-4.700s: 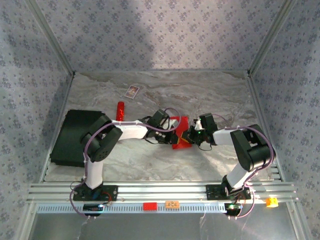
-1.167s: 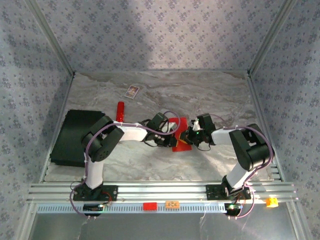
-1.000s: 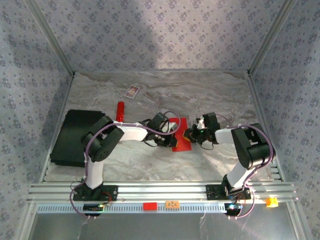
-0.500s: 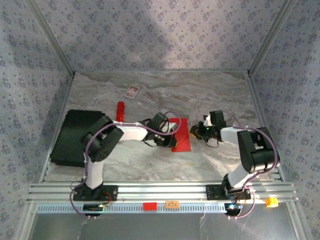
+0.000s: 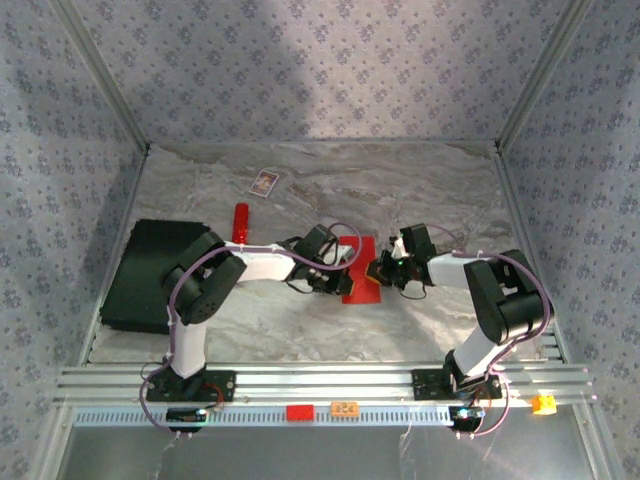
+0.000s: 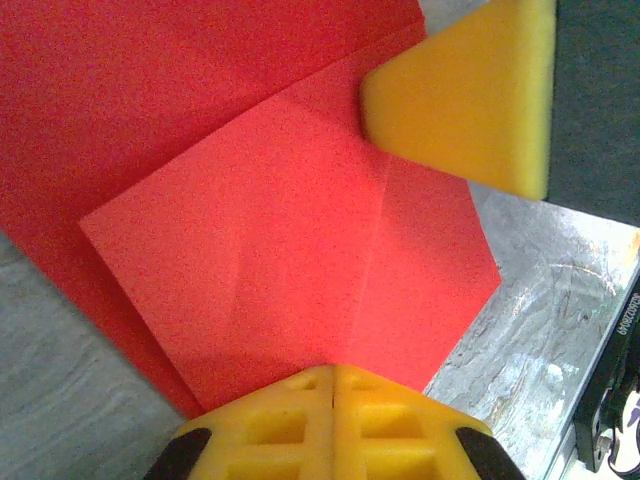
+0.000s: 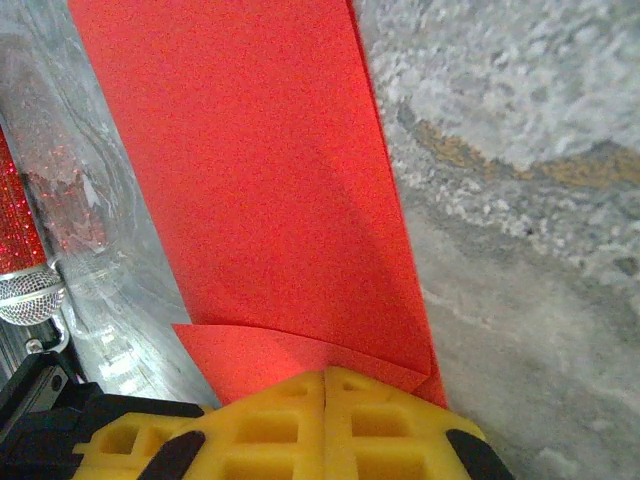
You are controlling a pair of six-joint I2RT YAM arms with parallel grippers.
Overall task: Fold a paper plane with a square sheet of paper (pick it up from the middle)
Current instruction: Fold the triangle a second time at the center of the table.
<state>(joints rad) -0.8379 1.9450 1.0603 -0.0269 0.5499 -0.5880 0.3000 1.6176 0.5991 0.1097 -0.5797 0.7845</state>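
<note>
1. Half a second ago the right gripper [image 5: 385, 270] stood off to the right, clear of the square sheet of paper [image 5: 361, 272]. Now it is back at the sheet's right edge and touching it.
2. Its jaws are together. In the right wrist view the closed tips rest on the near end of the red strip, where a small flap curls up just in front of them.
3. The left gripper [image 6: 335, 395] has not moved. Its jaws are together too and press down on the sheet from the left side, with nothing between them.
4. The sheet lies flat on the marble table [image 5: 420, 190] between the two grippers, already creased narrower. The left wrist view shows a triangular flap folded over it, with one pad of the right gripper sitting on the flap's far edge.
5. We judge that the right arm has returned to flatten or sharpen a crease while the left pins the paper. No pointed dart is formed yet.
6. Containers: we see none holding anything. The black slab [image 5: 145, 280] at the left could be a tray or a mat, we cannot tell which, and the paper is well apart from it. The red stick [image 5: 240, 221] and the small printed card [image 5: 264, 182] lie loose on the table.
</note>
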